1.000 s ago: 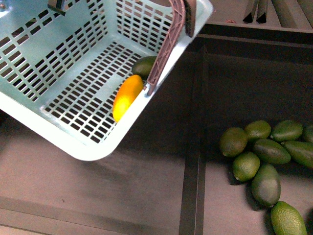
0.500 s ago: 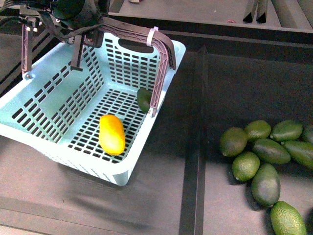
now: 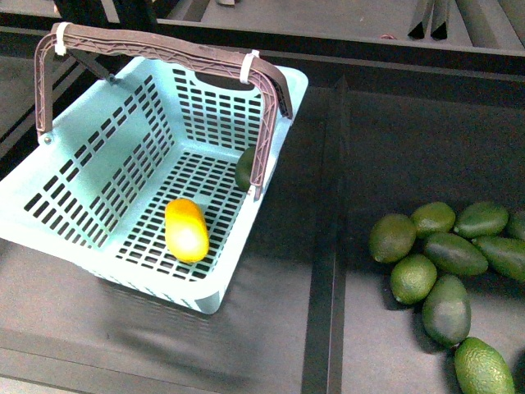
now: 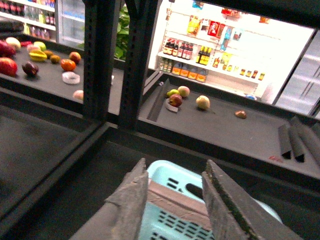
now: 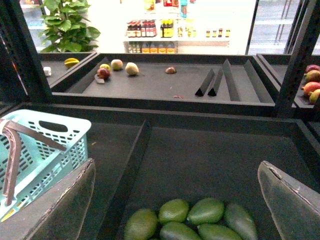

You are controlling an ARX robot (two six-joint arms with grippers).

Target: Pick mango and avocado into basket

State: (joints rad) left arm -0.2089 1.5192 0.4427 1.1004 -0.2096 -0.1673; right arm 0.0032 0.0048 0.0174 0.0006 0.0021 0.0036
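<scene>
mango (image 3: pixel 186 230) in basket (image 3: pixel 98 176), left hand (image 4: pixel 175 197) spread above

Dim shelves; glaring, overexposed store backlight.

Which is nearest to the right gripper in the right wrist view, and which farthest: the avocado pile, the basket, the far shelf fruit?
1. Avocado pile, between the open fingers.
2. Basket, off to one side.
3. Far shelf fruit, well beyond both.
</scene>
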